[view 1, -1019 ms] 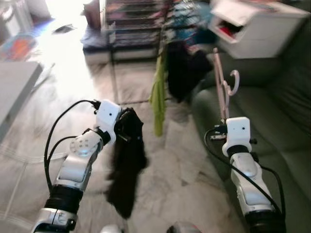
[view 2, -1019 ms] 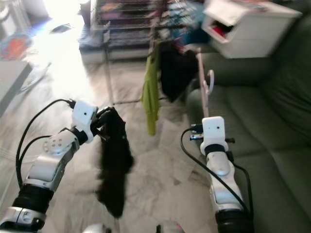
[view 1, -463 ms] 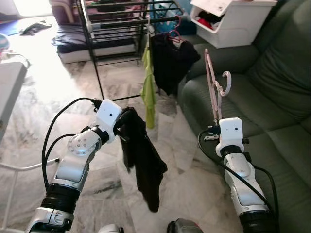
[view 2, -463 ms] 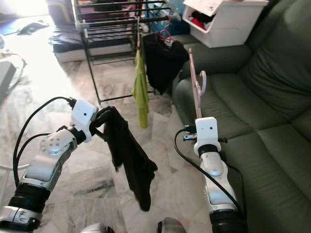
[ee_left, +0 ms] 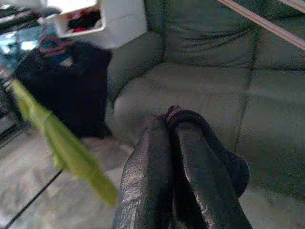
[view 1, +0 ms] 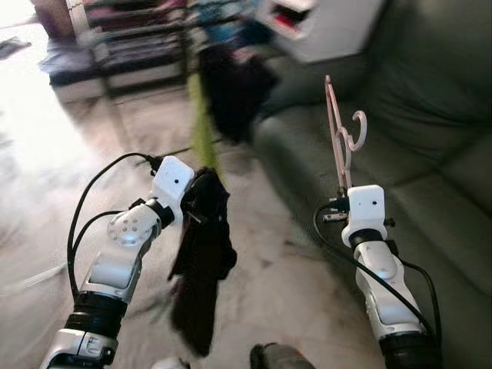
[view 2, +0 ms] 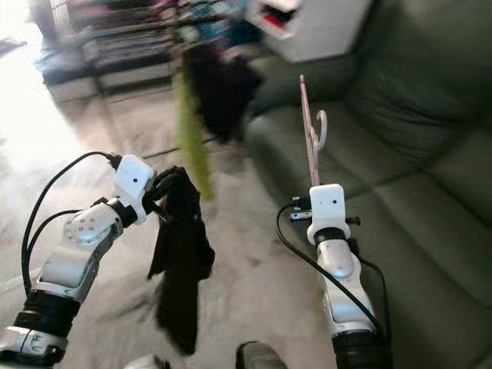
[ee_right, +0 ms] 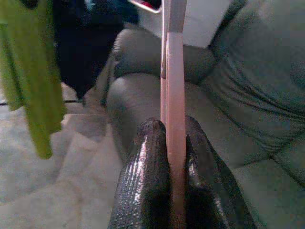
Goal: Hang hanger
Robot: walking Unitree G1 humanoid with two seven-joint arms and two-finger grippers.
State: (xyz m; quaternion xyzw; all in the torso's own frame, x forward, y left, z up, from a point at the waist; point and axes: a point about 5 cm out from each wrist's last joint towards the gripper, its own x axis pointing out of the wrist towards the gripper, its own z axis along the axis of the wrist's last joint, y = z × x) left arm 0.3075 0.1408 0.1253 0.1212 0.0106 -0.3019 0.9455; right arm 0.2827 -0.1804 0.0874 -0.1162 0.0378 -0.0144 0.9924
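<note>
My right gripper (ee_right: 172,143) is shut on a pink hanger (view 1: 339,138), which stands upright above it with its hook (view 1: 358,127) out to the right, in front of the green sofa (view 1: 430,131). My left gripper (ee_left: 174,129) is shut on a black garment (view 1: 201,261) that hangs down from it over the marble floor (view 1: 284,261). In the right wrist view the pink hanger (ee_right: 174,90) runs up between the two black fingers (ee_right: 145,162).
A drying rack (view 1: 131,38) stands at the back with a lime-green cloth (view 1: 201,115) and a black garment (view 1: 234,84) hanging from it. A white box (view 1: 323,27) rests on the sofa's arm. The picture is blurred.
The whole view has swung to the right, so the rack sits further left and the sofa takes more room. Both grippers keep their hold; the black garment swings beneath the left one.
</note>
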